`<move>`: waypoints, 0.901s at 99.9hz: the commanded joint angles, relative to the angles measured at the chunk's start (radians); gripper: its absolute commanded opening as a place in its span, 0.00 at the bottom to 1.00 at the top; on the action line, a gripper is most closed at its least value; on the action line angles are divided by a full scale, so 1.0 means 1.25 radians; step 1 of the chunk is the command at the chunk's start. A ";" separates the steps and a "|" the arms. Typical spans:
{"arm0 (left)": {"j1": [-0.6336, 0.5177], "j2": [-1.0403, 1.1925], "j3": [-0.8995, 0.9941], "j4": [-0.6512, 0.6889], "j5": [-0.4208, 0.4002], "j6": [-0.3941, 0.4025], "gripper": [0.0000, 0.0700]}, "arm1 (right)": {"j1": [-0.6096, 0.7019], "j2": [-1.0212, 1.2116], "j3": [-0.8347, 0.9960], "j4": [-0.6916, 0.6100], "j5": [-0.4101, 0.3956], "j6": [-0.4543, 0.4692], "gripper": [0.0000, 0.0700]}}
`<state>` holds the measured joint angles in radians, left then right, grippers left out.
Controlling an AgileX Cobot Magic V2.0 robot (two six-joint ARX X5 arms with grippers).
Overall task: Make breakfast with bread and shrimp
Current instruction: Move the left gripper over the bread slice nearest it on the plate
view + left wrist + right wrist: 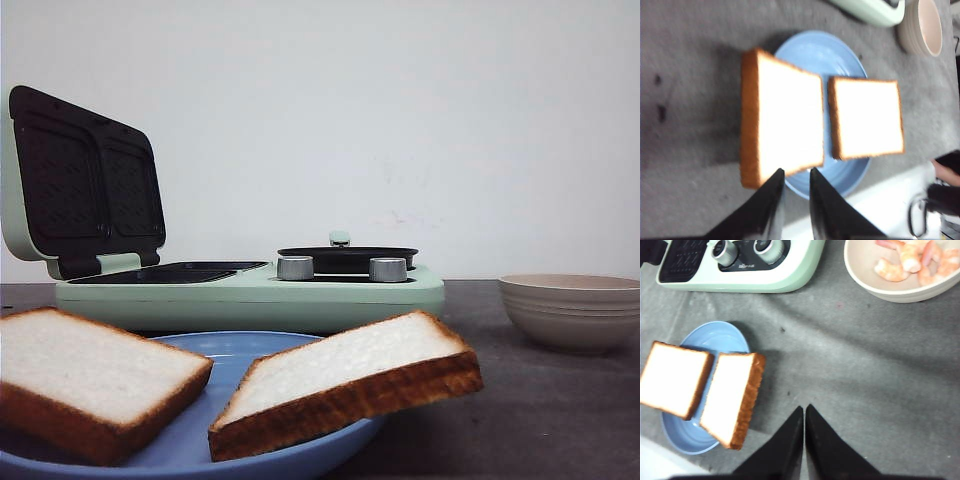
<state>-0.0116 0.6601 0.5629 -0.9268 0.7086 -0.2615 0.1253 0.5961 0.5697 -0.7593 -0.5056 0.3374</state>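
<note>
Two bread slices (95, 375) (345, 380) lie on the blue plate (240, 345); shrimp (912, 260) fill the far-right bowl (570, 310). Left fingers (795, 187) slightly apart, right fingers (804, 425) together.

Only the grippers show, each in its own wrist view. The left gripper (796, 176) has two black fingers (771, 195) — long, smooth wedges, broad at the base and narrowing to blunt tips, their surfaces slightly glossy with a grey sheen along the inner edges. The right gripper (804, 410) is the same make: two matte black tapering fingers (826, 445) ending in sharp points — plain faces, with no screws, markings or cables visible on either
</note>
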 commanded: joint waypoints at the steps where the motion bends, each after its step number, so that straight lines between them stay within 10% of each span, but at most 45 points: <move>1: -0.002 0.006 0.011 -0.001 0.004 0.003 0.23 | 0.003 0.003 0.015 0.003 -0.010 -0.009 0.08; 12: -0.002 0.005 0.011 -0.003 -0.022 -0.027 0.45 | 0.003 0.003 0.015 0.002 -0.015 -0.009 0.23; 90: -0.028 0.096 -0.057 0.119 -0.047 -0.096 0.45 | 0.003 0.003 0.015 0.008 -0.057 -0.008 0.23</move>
<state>-0.0444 0.7551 0.4831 -0.7959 0.6529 -0.3714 0.1253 0.5961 0.5697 -0.7582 -0.5728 0.3374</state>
